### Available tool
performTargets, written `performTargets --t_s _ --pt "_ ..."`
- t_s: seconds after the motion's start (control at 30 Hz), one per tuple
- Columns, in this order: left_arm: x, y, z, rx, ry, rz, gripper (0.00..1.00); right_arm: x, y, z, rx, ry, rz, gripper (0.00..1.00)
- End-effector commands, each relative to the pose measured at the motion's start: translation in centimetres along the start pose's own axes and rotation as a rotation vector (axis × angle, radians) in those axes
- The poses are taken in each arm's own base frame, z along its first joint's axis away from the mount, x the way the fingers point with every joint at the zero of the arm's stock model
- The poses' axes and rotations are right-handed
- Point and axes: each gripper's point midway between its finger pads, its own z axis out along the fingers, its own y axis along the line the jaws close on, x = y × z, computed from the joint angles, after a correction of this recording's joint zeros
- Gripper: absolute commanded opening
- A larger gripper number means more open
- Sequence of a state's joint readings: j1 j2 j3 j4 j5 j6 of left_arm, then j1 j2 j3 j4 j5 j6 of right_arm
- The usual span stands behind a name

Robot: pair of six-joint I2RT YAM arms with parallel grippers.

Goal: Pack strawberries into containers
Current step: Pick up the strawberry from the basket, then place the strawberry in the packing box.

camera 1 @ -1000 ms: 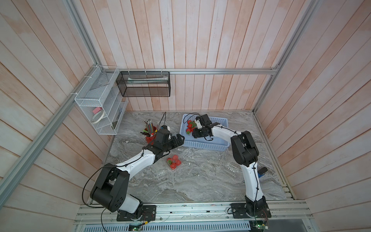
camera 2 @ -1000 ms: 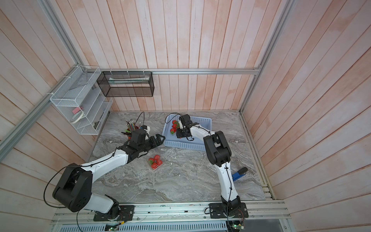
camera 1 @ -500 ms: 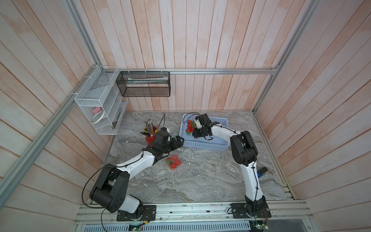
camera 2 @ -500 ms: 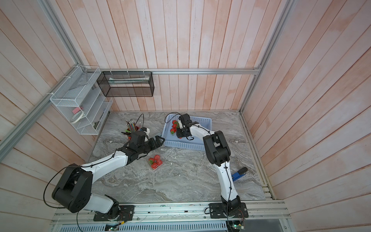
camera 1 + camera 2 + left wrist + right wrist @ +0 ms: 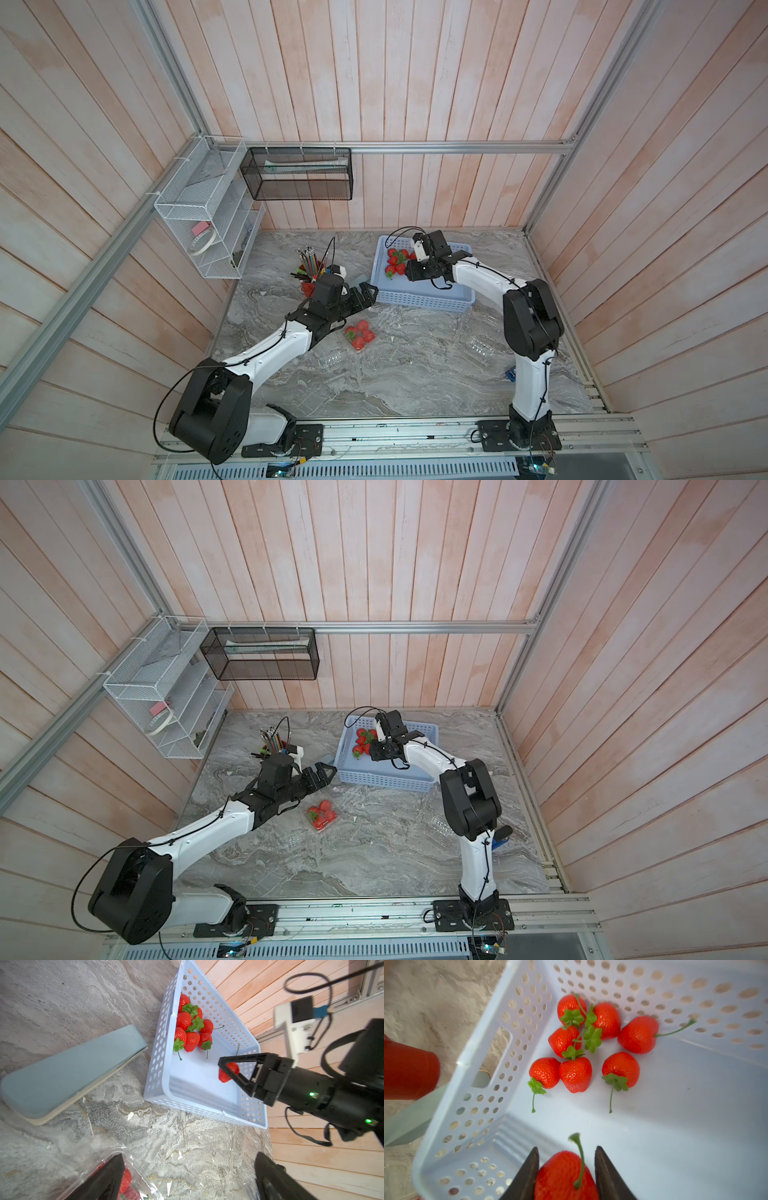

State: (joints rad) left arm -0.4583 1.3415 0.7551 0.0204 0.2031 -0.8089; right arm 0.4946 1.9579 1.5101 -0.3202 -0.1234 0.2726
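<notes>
Pick step: right gripper [image 5: 567,1152] pinches berry [image 5: 560,1178] in basket [image 5: 477,1076]; left gripper [image 5: 189,1159] spread, empty. Next: lift out, carry to empty container [image 5: 479,348].

A light-blue perforated plastic basket [image 5: 424,298] sits by the grey marble table's [image 5: 415,386] far edge, right of centre; seven glossy red strawberries [image 5: 575,1074] cluster in its far left corner. Left of it lies a flat pale-green case [image 5: 72,1072], then a red cylindrical pencil cup [image 5: 306,287]. Before the basket, a clear clamshell container [image 5: 143,1180] holds four more.

right jaws | narrowed onto a strawberry [image 5: 562,1176] | now gripped
</notes>
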Motion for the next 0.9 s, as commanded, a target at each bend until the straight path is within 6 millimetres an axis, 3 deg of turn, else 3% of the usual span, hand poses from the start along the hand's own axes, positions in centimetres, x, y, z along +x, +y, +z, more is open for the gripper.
performTargets --t_s 0.0,0.17,0.3,0.4,0.63,0.7,0.87 --pt "0.4 0.9 -0.6 -0.024 0.001 -0.004 0.99 -0.8 -0.7 -3.9 0.044 -0.077 0.023 0.08" --pt "0.8 1.3 -1.5 -0.028 -0.015 -0.005 0.99 2.5 -2.1 -10.1 0.107 -0.12 0.067 0.08" --pt "0.8 1.4 -2.2 -0.036 -0.025 0.007 0.99 7.3 -4.1 -14.4 0.183 -0.111 0.128 0.08" --pt "0.5 1.1 -2.5 -0.032 -0.033 0.015 0.99 11.7 -5.7 -16.2 0.237 -0.053 0.181 0.08" --pt "0.4 0.5 -2.6 -0.006 -0.035 0.009 0.99 20.5 -8.7 -16.6 0.327 0.047 0.308 0.08" --pt "0.5 0.4 -2.7 0.002 -0.032 0.009 0.99 21.8 -9.0 -16.2 0.326 0.063 0.329 0.07" --pt "0.8 0.6 -2.9 0.0 -0.033 -0.002 0.99 22.7 -9.3 -15.6 0.325 0.051 0.375 0.06"
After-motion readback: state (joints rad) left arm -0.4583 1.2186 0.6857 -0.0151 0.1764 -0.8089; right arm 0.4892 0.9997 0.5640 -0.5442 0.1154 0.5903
